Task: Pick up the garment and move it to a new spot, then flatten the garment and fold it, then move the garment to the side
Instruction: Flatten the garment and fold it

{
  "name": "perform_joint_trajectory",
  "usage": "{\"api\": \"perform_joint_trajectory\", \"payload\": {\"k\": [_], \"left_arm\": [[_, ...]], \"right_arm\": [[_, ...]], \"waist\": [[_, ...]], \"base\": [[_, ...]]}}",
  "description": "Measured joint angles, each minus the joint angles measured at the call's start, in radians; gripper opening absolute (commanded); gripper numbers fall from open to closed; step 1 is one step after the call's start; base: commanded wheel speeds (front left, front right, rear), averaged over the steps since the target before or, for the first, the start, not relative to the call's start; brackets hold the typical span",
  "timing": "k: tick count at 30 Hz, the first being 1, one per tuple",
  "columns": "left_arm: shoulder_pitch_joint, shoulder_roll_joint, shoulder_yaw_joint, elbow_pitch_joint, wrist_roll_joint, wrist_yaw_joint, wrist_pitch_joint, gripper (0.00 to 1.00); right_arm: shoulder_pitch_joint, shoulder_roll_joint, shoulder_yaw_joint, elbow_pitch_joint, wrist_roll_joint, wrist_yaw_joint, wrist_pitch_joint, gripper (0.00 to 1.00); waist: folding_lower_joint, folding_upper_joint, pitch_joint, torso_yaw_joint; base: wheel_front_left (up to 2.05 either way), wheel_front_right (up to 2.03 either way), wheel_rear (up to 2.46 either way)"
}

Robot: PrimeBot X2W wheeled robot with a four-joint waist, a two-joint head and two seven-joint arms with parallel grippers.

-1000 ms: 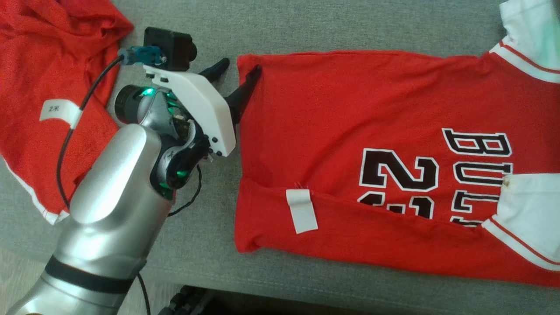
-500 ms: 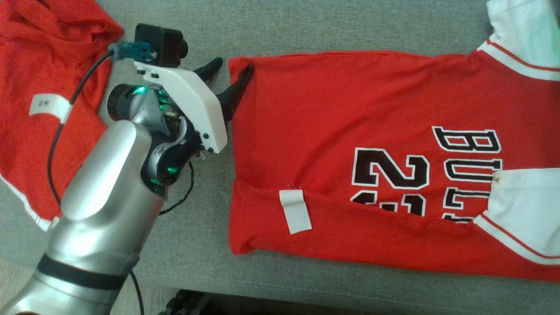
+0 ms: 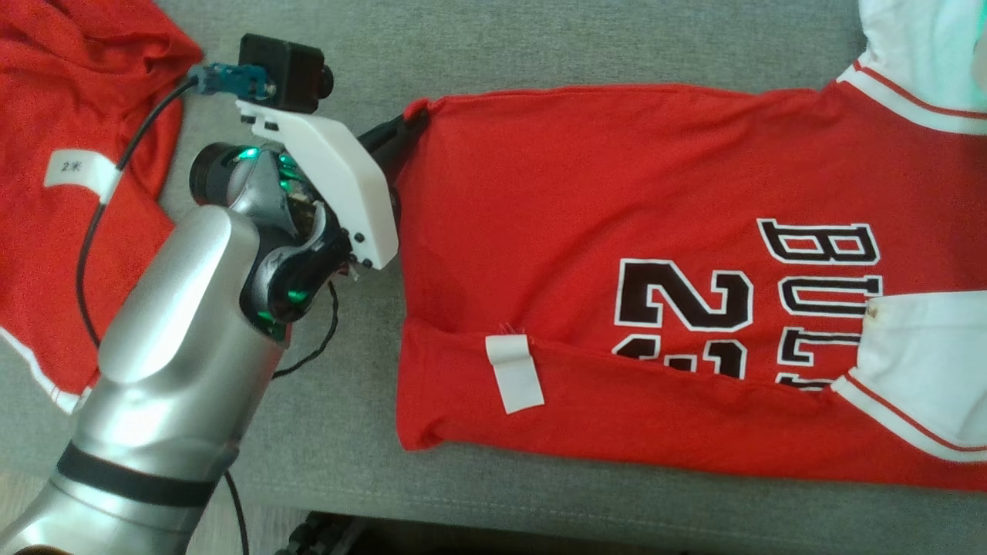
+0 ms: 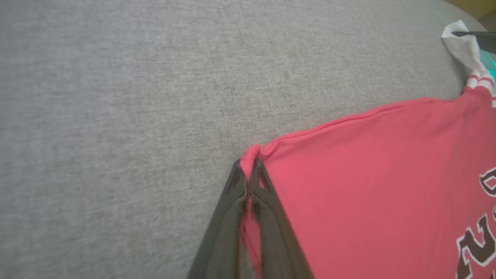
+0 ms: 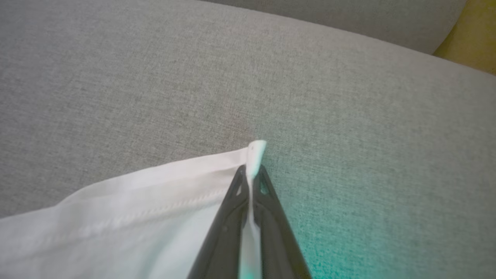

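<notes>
Left gripper (image 3: 411, 117) now pinches the far hem corner (image 4: 252, 152) of the jersey (image 3: 586, 231).

A second ago its two fingers stood apart, straddling that corner; now they are pressed together on it and the cloth bunches at the tips. The right gripper (image 5: 252, 170) is likewise clamped on the edge of the white sleeve (image 5: 116, 217). With both far corners held, the jersey looks ready to be drawn taut or folded toward the robot. It lies on the grey cushion (image 3: 540, 46), long axis running left to right in the head view, hem toward the robot's left, sleeves to its right. The near edge is already turned over the numbers, a white tag (image 3: 514, 372) on it. Another red garment (image 3: 46, 247) lies apart at the left.
</notes>
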Motion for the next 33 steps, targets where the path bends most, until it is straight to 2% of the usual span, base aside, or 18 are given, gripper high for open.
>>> {"api": "perform_joint_trajectory", "payload": {"k": [5, 9, 20, 27, 33], "left_arm": [[-0.007, -0.001, -0.001, 0.006, -0.003, -0.011, -0.016, 0.00], [-0.009, -0.002, 0.012, 0.007, -0.007, -0.001, -0.058, 0.00], [0.021, 0.029, 0.092, -0.084, -0.037, 0.027, -0.127, 0.00], [0.152, 0.058, 0.080, -0.174, -0.049, 0.035, -0.122, 0.00], [0.287, 0.095, 0.108, -0.292, -0.071, 0.069, -0.147, 0.00]], "right_arm": [[0.001, -0.001, -0.023, -0.005, -0.005, 0.000, -0.077, 0.00], [-0.002, 0.000, -0.072, -0.005, -0.031, 0.000, -0.161, 0.00], [0.014, -0.028, -0.055, -0.105, 0.004, 0.000, -0.221, 0.00], [0.244, -0.050, -0.010, -0.254, 0.078, 0.000, -0.192, 0.00], [0.489, -0.055, -0.072, -0.425, 0.085, 0.000, -0.160, 0.00]], "waist": [[0.0000, 0.0000, -0.004, -0.011], [0.0001, -0.0001, -0.012, -0.022], [0.0000, 0.0000, -0.078, -0.067], [0.0000, 0.0000, -0.130, -0.111], [0.0000, 0.0000, -0.181, -0.140]], "base": [[0.00, 0.00, 0.00], [0.00, 0.00, 0.00], [0.00, 0.00, 0.00], [0.00, 0.00, 0.00], [0.00, 0.00, 0.00]]}}
